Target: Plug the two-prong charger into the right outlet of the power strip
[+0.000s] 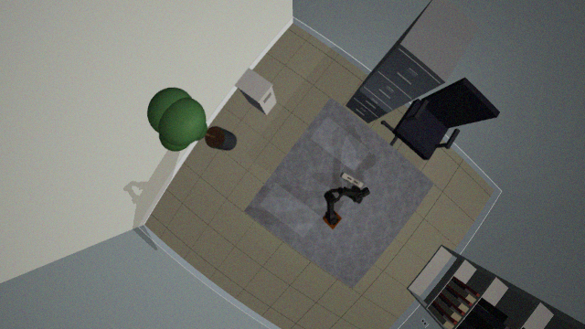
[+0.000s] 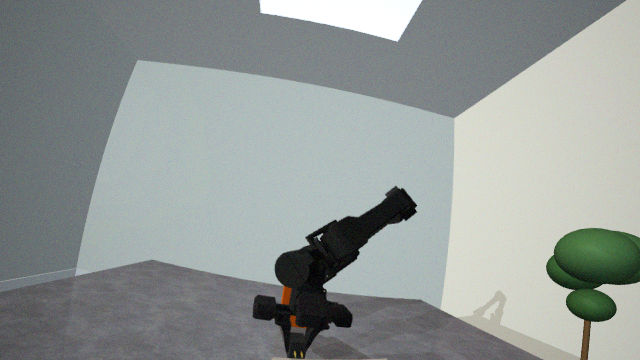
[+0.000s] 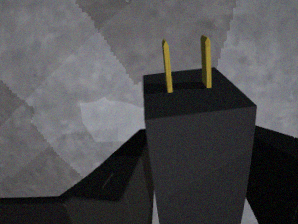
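The dark charger (image 3: 199, 160) (image 2: 297, 344) stands out from between the fingers of my gripper (image 3: 186, 133) (image 2: 297, 341), which is shut on its body. Its two gold prongs (image 3: 206, 62) point away from the fingers and are bare in the wrist view. The pale power strip (image 1: 345, 176) lies on the rug, with its dark outlets facing up. Only a thin edge of the strip (image 2: 350, 359) shows at the bottom of the exterior view, with the charger just above it. In the top view the arm's dark end is beside the strip's right end. The strip is not visible in the wrist view.
The arm's orange base (image 1: 332, 220) stands on the grey rug (image 1: 292, 169). Farther off are an office chair (image 1: 422, 130), a drawer cabinet (image 1: 398, 78), a small white cabinet (image 1: 256, 84), a potted plant (image 1: 183, 123) (image 2: 595, 255) and a shelf (image 1: 431, 274).
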